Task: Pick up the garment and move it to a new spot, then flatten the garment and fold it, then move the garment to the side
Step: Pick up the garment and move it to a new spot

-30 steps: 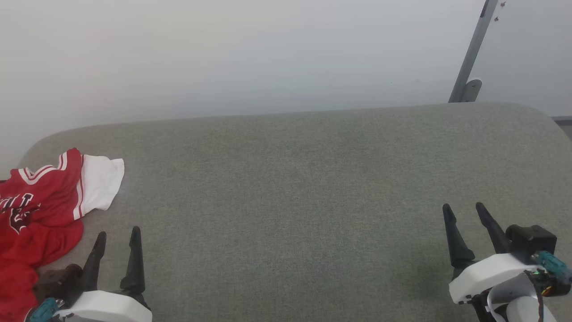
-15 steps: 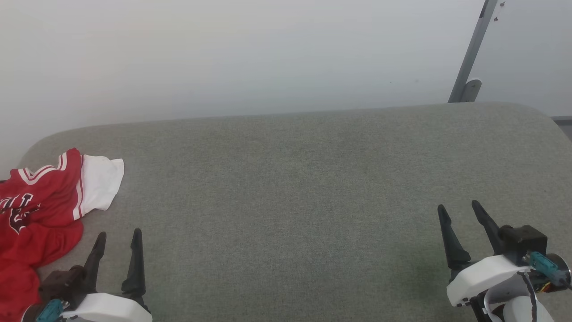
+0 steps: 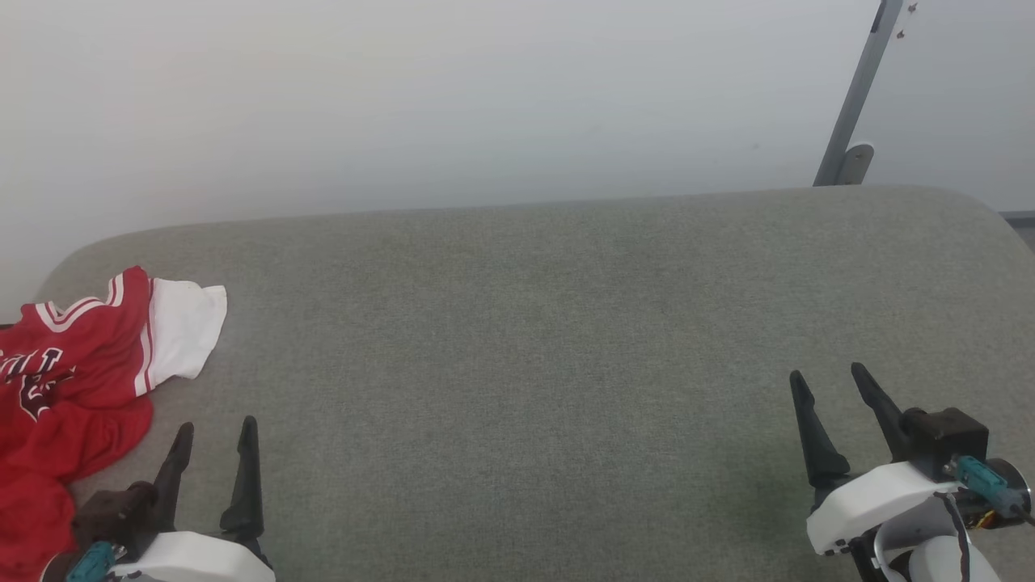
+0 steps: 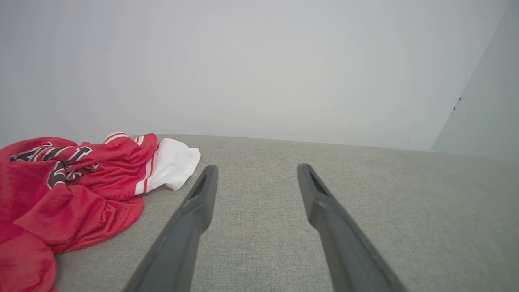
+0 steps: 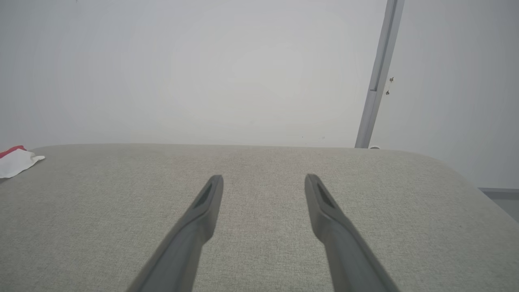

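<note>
Red jersey (image 3: 73,380) with white sleeve, dark chest lettering, crumpled in a heap, lying at far left of grey cushion (image 3: 566,323)

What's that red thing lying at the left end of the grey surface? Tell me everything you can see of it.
It is a red jersey-style shirt of soft-looking cloth, with a white short sleeve, red-and-white striped trim and dark, white-edged chest lettering. It lies crumpled and unfolded, bunched in loose folds, at the left end of the grey fabric-covered surface, and runs past the head view's left edge. As far as shows, only that surface touches it; the open left gripper sits beside it, apart.
</note>
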### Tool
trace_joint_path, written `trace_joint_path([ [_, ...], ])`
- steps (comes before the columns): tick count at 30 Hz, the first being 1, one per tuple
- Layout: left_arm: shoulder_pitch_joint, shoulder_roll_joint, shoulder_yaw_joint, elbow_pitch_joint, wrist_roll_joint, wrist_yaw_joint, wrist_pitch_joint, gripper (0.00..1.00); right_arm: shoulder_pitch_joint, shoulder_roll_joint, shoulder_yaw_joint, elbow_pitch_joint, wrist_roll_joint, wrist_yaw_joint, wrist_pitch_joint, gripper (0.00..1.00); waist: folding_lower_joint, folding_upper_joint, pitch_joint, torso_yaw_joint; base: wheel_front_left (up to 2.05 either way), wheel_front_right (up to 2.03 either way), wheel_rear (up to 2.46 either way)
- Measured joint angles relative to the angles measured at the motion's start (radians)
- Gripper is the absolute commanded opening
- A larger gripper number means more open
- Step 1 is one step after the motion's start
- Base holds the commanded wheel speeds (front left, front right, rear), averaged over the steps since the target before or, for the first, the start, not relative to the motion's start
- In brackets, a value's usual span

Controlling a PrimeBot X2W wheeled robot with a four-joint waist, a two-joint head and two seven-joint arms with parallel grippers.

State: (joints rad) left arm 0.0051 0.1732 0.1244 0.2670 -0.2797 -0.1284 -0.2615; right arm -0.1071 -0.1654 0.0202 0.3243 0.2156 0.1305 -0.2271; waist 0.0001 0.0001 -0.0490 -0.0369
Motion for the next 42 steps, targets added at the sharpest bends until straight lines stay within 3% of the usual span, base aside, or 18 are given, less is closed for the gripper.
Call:
trace_joint_path([
  [10,-0.031,0.005,0.015,0.041,-0.012,0.007,0.0,1.0,-0.005,-0.004,0.054,0.001,0.031,0.0,0.002,1.0,0.0,0.0,-0.002,0.059,0.0,0.0,0.0],
  [32,-0.044,0.057,0.07,0.037,-0.044,0.036,0.001,1.0,-0.083,-0.001,0.193,0.065,0.058,0.0,-0.003,1.0,0.0,0.0,-0.021,0.351,0.0,0.0,0.0],
  [42,-0.043,0.057,0.075,0.034,-0.073,0.043,0.007,1.0,-0.092,-0.014,0.183,0.074,0.062,0.0,-0.011,1.0,0.0,0.0,-0.003,0.377,0.0,0.0,0.0],
])
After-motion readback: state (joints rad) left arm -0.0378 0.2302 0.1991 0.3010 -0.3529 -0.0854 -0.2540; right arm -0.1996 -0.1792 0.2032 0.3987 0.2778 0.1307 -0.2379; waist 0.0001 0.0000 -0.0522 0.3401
